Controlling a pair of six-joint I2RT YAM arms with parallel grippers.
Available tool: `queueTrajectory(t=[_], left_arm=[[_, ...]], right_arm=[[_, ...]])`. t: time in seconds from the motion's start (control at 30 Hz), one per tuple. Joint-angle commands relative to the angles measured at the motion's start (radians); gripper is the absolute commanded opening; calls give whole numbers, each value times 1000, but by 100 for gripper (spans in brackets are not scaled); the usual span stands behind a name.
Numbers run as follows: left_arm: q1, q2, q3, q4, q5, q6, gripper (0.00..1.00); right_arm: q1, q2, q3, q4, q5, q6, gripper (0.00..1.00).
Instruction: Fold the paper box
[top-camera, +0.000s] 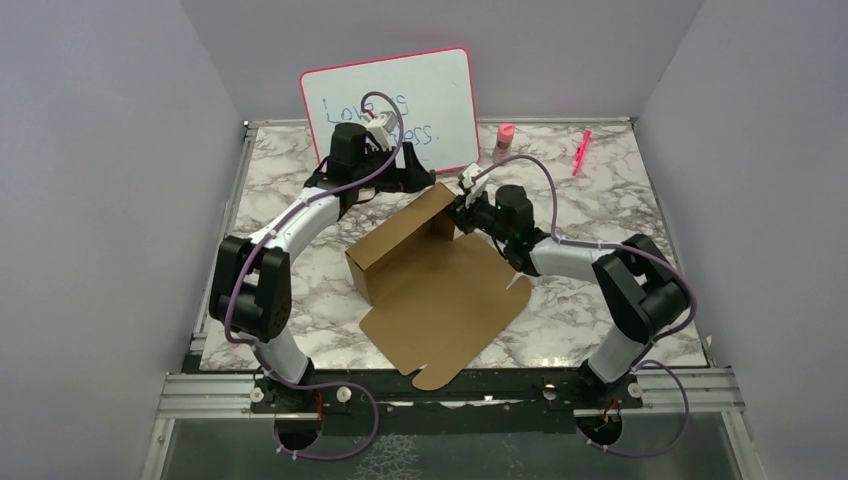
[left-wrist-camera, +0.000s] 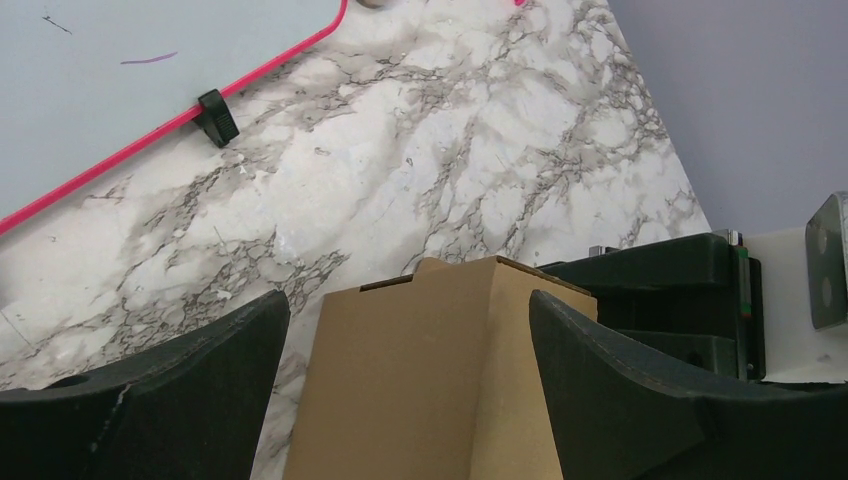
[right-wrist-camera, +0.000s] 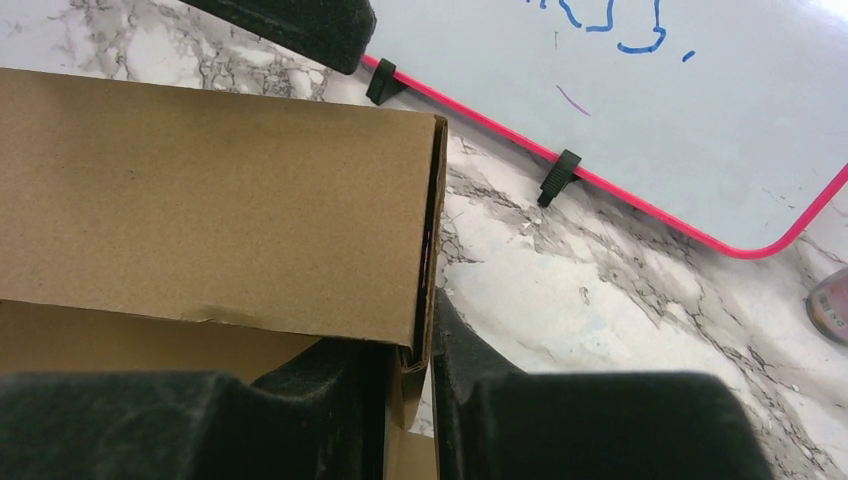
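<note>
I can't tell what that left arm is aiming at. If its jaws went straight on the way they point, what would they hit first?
The cardboard box: its raised wall stands right between the open left jaws, just ahead. Beyond it lies marble table, though depth is hard to judge.

On table (top-camera: 600, 200), paper box (top-camera: 440, 290) before whiteboard (top-camera: 440, 90)

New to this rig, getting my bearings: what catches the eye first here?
A half-folded cardboard box lies mid-table, one wall raised. The right gripper is shut on that wall's end; the left gripper hangs open by its far side. A pink-framed whiteboard stands at the back.
</note>
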Motion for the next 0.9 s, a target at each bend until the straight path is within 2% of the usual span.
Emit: queueTrajectory(t=[0.0,0.43,0.67,0.87], left_arm=[[-10,21,5,53,48,-14,90],[-40,65,24,22,55,23,90],[-44,96,33,8,49,35,83],[-46,106,39,-16,52,44,82]], right_arm=[[7,23,-33,19,33,17,22],[7,55,-39,50,34,34,24],[6,85,-50,104,14,32,30],[8,115,-68,191,36,37,31]])
